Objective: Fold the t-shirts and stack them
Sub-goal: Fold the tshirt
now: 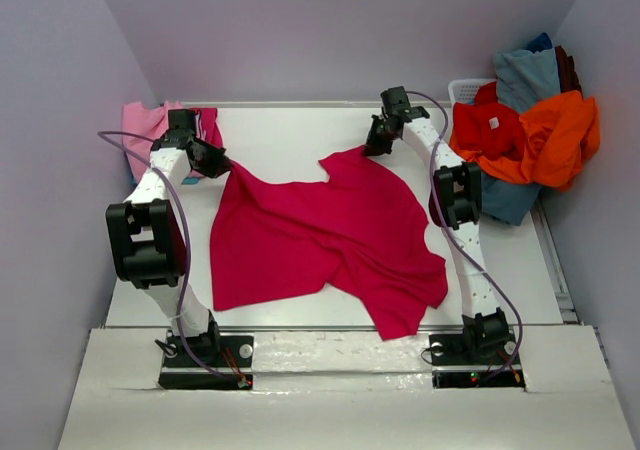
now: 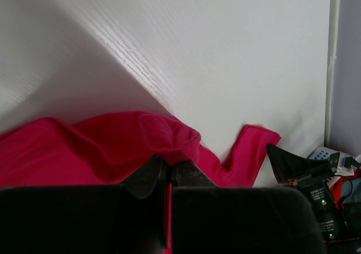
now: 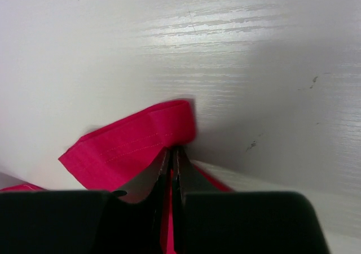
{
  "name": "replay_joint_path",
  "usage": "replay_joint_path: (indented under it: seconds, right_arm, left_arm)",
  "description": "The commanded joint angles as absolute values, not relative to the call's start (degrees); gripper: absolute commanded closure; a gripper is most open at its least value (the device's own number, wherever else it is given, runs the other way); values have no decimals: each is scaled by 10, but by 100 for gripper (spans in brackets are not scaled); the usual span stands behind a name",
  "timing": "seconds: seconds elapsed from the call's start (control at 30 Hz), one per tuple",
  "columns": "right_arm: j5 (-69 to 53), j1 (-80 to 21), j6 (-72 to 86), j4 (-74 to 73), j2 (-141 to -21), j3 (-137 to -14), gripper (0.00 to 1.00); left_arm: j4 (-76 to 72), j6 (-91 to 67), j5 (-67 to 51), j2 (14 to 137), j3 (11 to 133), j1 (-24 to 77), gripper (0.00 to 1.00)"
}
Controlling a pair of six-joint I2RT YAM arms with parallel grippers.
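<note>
A crimson-magenta t-shirt [image 1: 320, 235] lies spread and rumpled across the middle of the white table [image 1: 290, 140]. My left gripper [image 1: 222, 162] is shut on the shirt's far left corner; a bunched fold of the fabric [image 2: 163, 132] sticks out past its closed jaws. At the shirt's far right corner, my right gripper [image 1: 372, 147] is shut on a hemmed edge [image 3: 141, 138], the stitched band curling out above the closed jaws. Other t-shirts wait at the sides.
A light pink shirt [image 1: 145, 125] lies bunched at the far left corner behind the left arm. At the far right, a white basket [image 1: 468, 90] holds a heap of shirts: red [image 1: 485, 130], orange [image 1: 555, 135] and grey-blue [image 1: 525, 75]. Walls close in on both sides.
</note>
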State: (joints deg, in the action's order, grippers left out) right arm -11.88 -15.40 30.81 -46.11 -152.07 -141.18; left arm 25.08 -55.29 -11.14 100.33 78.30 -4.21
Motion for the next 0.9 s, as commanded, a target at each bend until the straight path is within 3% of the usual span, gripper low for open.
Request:
replay_joint_path:
  seconds: [0.0, 0.47, 0.87]
  right_arm:
    - [-95, -164, 294, -526, -1557, -1376, 93]
    - [-83, -102, 316, -480, -1409, -1253, 93]
    - [-68, -44, 314, -512, -1364, -1288, 93]
  left_arm:
    - [245, -539, -121, 980, 782, -40, 94]
    - [294, -431, -131, 1063, 892, -35, 94]
    - [350, -348, -146, 1193, 1031, -9, 94]
